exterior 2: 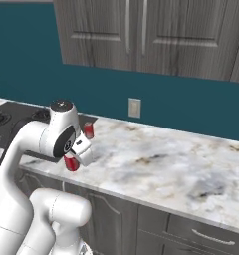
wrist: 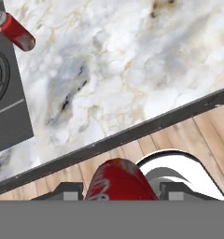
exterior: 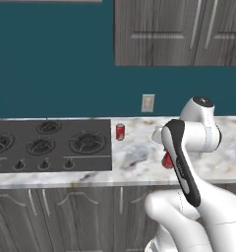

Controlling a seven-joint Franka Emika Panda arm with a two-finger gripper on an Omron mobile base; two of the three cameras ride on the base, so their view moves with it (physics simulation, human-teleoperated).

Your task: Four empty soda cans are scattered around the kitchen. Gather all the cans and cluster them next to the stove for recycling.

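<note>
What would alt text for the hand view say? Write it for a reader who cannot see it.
Looking down from the hand, the gripper is shut on a red soda can above the marble counter edge and wood floor. A second can stands beside the stove corner.

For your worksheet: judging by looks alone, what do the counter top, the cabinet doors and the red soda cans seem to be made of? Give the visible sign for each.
Counter top: looks like polished marble or an imitation, white with grey and brown veining.
Cabinet doors: apparently grey wood or laminate, with streaky grain and framed panels.
Soda cans, one standing by the stove and one in the gripper: probably painted metal, glossy red with a silver top.
</note>
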